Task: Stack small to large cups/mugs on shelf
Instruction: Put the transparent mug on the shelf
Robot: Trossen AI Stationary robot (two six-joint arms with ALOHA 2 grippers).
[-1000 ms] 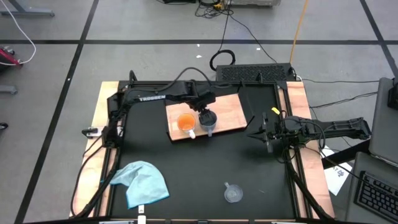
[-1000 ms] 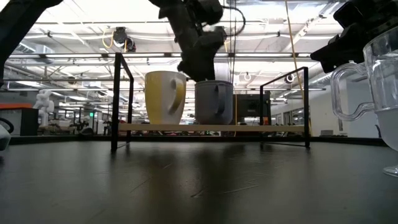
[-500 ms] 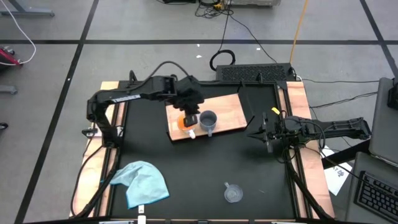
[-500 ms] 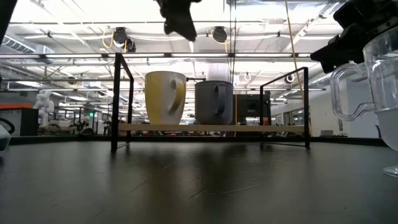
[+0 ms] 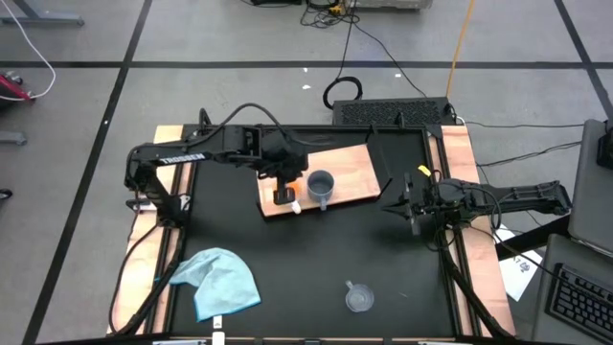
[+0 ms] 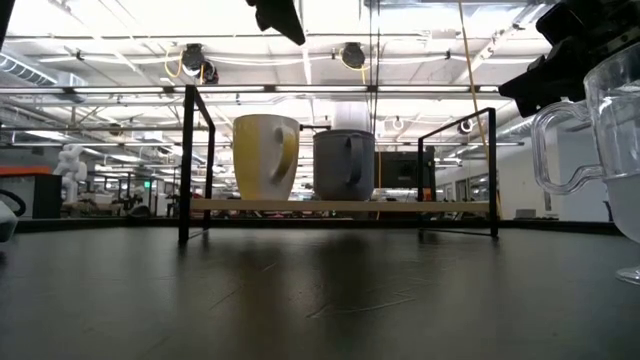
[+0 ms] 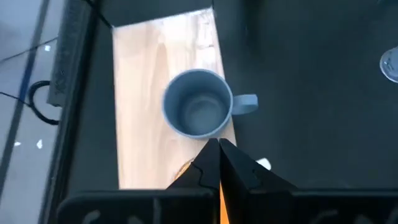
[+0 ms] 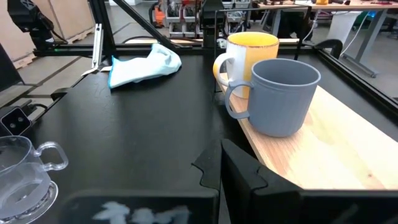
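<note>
The orange cup (image 6: 265,157) with a white handle and the grey-blue cup (image 5: 321,187) stand upright side by side on their bases on the wooden shelf (image 5: 350,168). My left gripper (image 7: 219,149) hangs shut over the orange cup, well above its rim, and hides most of it in the high view. The clear cup (image 5: 359,299) stands on the black tabletop near the front edge. My right gripper (image 5: 388,205) waits shut to the right of the shelf, low over the table, its fingers pointing at the shelf.
A light blue cloth (image 5: 218,283) lies crumpled at the front left of the table. The shelf board rests on a black frame with upright side rails (image 6: 190,165). Wooden rails run along the table's left and right edges. Bare black tabletop lies between shelf and clear cup.
My left gripper has come up off the grey-blue cup's rim and gone a little toward the table's left edge, over the orange cup, and its fingers have come together. The grey-blue cup stays upright on the shelf where it was.
</note>
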